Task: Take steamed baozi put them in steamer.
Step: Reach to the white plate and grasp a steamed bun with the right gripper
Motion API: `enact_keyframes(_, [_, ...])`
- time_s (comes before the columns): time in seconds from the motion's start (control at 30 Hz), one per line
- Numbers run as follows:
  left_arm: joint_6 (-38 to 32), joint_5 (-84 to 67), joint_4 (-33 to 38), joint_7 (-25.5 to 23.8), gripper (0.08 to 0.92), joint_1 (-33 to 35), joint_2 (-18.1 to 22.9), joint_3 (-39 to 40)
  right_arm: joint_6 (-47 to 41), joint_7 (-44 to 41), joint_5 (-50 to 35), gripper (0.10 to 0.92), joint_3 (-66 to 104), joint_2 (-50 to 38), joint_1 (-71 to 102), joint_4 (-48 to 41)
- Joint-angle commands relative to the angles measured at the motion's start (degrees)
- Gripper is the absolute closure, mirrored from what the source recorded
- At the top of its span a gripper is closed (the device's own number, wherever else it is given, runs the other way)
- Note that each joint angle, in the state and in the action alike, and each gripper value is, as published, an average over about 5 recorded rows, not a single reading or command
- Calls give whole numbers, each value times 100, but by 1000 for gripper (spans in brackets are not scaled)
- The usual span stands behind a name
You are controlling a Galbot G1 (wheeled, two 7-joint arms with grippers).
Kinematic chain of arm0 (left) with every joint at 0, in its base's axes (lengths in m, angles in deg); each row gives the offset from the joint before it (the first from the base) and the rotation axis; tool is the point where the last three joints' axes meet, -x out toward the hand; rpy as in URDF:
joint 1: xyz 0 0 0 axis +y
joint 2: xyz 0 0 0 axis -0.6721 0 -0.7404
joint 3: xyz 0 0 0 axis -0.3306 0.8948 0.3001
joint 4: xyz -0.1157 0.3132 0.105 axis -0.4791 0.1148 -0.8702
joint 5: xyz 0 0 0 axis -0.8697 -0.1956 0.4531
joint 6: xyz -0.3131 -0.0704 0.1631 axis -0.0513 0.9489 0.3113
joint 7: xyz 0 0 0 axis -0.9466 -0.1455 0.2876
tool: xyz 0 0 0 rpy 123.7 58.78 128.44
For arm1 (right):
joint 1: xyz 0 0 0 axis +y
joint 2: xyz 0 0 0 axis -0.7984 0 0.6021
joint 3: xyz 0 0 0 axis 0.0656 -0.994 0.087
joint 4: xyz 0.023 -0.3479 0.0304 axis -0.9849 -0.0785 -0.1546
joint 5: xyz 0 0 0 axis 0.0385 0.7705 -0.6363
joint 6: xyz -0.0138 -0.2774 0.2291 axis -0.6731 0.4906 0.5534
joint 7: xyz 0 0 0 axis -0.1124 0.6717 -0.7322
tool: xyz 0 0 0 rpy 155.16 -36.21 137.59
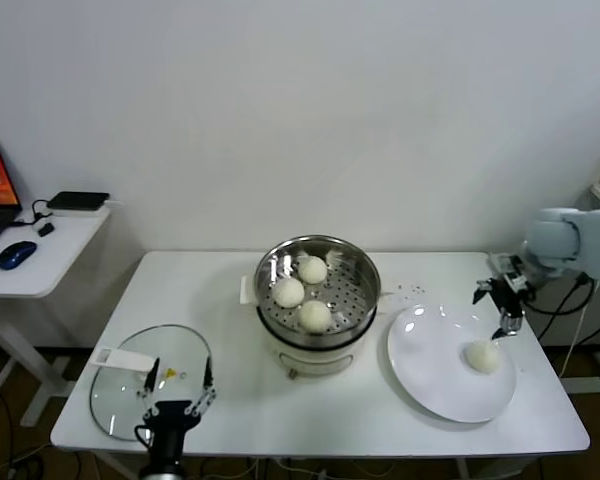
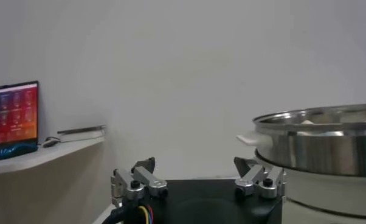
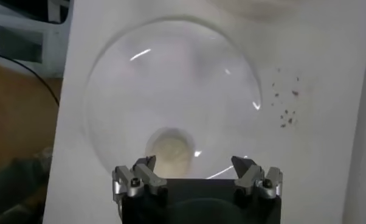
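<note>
Left gripper (image 1: 177, 396) spread, parked by lid (image 1: 145, 390); right gripper (image 3: 195, 175) spread above baozi (image 3: 169, 152); 3 visible only from head.

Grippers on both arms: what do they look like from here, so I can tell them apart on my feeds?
They look alike: the left gripper and right gripper each have a black body with silver metal finger mounts and dark tips. Coloured wires show beside the left one's base. In the head view the right arm's link is pale blue-grey, with black cables hanging near it.
</note>
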Motion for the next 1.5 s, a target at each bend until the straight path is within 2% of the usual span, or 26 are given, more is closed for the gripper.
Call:
enact_keyframes(0.03, [-16, 4, -9, -3, 177, 14, 9, -11, -663, 403, 542, 203, 1052, -558, 1289, -268])
enact_keyframes(0.33, [4, 32, -58, -36, 177, 6, 23, -24, -607, 273, 747, 203, 1292, -383, 1628, -637])
enact_keyframes(1.5, [-3, 35, -56, -88, 177, 41, -38, -41, -609, 106, 1087, 203, 1616, -326, 2118, -836])
